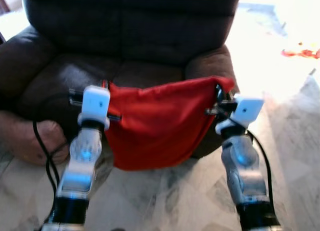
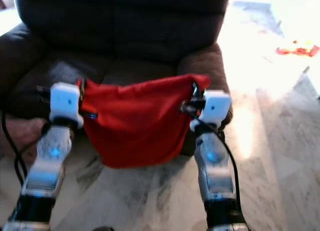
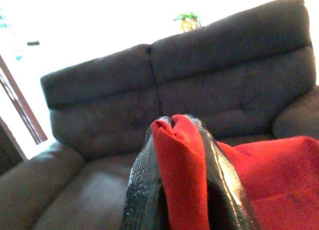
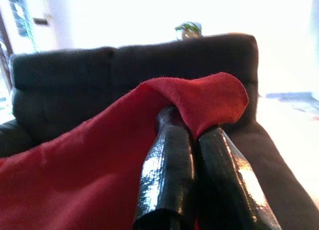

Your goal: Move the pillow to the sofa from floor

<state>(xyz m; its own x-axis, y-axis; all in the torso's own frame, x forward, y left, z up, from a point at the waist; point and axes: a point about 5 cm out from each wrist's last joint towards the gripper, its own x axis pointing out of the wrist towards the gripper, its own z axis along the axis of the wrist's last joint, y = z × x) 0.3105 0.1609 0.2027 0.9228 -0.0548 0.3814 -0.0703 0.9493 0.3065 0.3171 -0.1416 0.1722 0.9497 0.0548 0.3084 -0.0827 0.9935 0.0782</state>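
I have the pillow point(image 1: 157, 123) off the floor point(image 1: 165, 196), hanging red and slack between my two arms just in front of the sofa point(image 1: 130, 36). Its top edge is stretched roughly level with the front of the seat; the belly sags below that, over the pale marbled floor, and its lower part hangs in front of the sofa's front face.

The left pincer point(image 3: 179, 140) is clamped on the pillow's left top corner: in the left wrist view a fold of red cloth sits squeezed between the two black fingers point(image 3: 144, 185). The right pincer point(image 4: 194, 135) is closed on the right top corner, where the cloth drapes over and past the fingertips, so I judge that grip to be the shallower one.

The step in hand, as I read it, is carrying the pillow forward and up onto the seat. To do it well I would raise both arms together so the sagging belly clears the seat's front lip, keep the two pincers level and the same way apart so neither corner is tugged free, and reach well over the cushion before letting go. Releasing with most of the pillow hanging ahead of the edge would probably let it slide back down. I would watch the right corner most.
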